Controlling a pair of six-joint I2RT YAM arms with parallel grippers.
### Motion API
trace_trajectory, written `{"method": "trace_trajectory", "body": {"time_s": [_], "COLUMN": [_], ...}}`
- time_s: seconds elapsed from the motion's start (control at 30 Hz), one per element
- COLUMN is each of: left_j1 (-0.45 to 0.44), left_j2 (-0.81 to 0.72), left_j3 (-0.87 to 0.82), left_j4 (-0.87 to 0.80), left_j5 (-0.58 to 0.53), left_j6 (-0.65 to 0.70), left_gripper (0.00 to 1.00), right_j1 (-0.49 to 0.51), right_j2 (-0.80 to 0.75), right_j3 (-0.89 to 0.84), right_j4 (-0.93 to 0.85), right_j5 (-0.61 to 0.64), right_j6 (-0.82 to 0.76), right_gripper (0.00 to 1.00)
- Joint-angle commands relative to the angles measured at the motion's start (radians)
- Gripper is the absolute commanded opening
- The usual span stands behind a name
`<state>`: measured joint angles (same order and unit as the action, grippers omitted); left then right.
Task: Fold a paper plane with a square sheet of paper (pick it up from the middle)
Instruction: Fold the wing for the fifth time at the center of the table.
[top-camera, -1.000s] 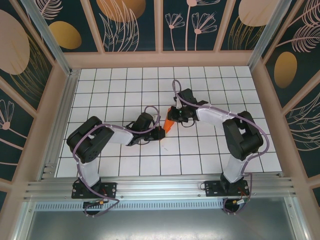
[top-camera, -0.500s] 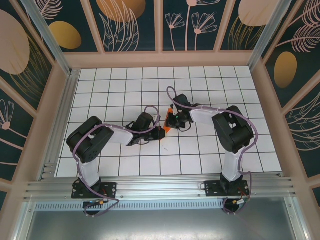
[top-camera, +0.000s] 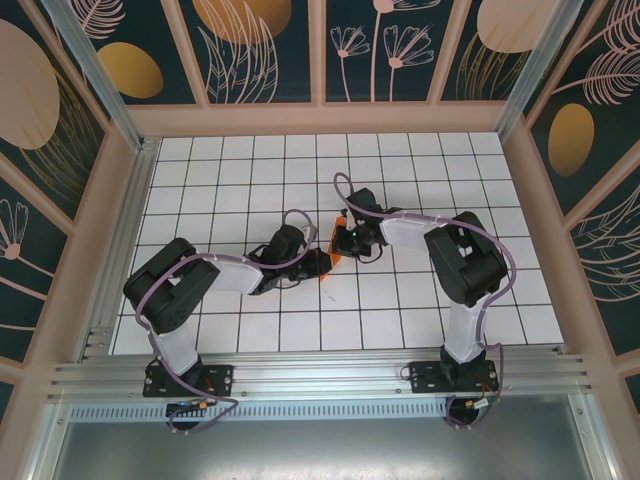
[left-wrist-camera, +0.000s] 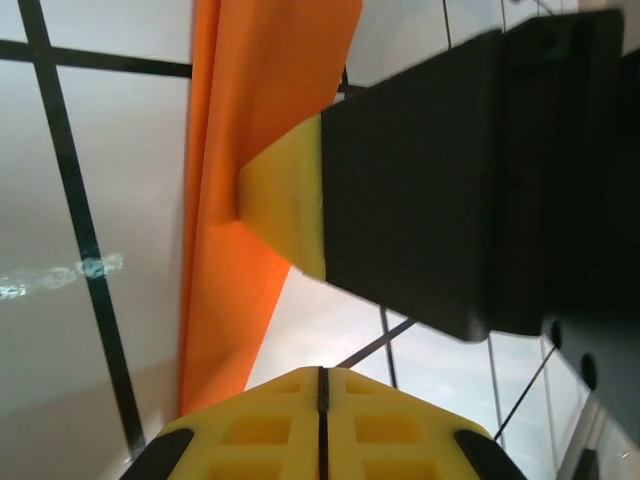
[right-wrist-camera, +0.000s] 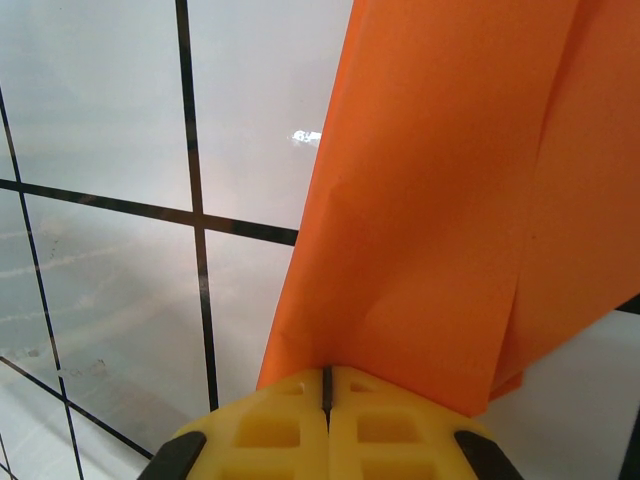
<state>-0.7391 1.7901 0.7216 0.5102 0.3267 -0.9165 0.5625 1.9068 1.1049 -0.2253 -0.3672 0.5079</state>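
The left gripper comes in from the left with its fingers pressed together, its tip at the near end of the paper; in its wrist view the orange strip runs down past the left shoulder of the shut fingers rather than into their seam, so I cannot tell whether it grips any of it; the paper, folded narrow, lies over the middle of the table between the two tips, long axis running near to far; the right gripper reaches in from the right and is closed on the strip farther along, with layers rising straight out of its seam; the next crease probably turns on the right arm's hold, with the left just beside.
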Motion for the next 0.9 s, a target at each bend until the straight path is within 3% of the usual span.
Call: {"method": "trace_trajectory", "body": {"time_s": [0.0, 0.4, 0.67, 0.87], "left_j1": [-0.004, -0.006, -0.012, -0.017], "left_j2": [0.012, 0.102, 0.093, 0.109], "left_j3": [-0.003, 0.040, 0.063, 0.072], "left_j4": [0.057, -0.085, -0.253, -0.271], "left_j5": [-0.044, -0.067, -0.110, -0.111], "left_j6": [-0.058, -0.018, 0.020, 0.037], "left_gripper": [0.07, 0.05, 0.03, 0.00], "right_j1": [-0.009, -0.009, -0.010, -0.009], "right_j2": [0.031, 0.021, -0.076, -0.056], "right_j3": [-0.022, -0.023, -0.015, 0.014], "right_j4": [-0.020, -0.005, 0.067, 0.044], "right_j5": [0.023, -0.008, -0.064, -0.041], "right_j6": [0.006, 0.011, 0.047, 0.064], "right_gripper": [0.03, 0.03, 0.02, 0.02]}}
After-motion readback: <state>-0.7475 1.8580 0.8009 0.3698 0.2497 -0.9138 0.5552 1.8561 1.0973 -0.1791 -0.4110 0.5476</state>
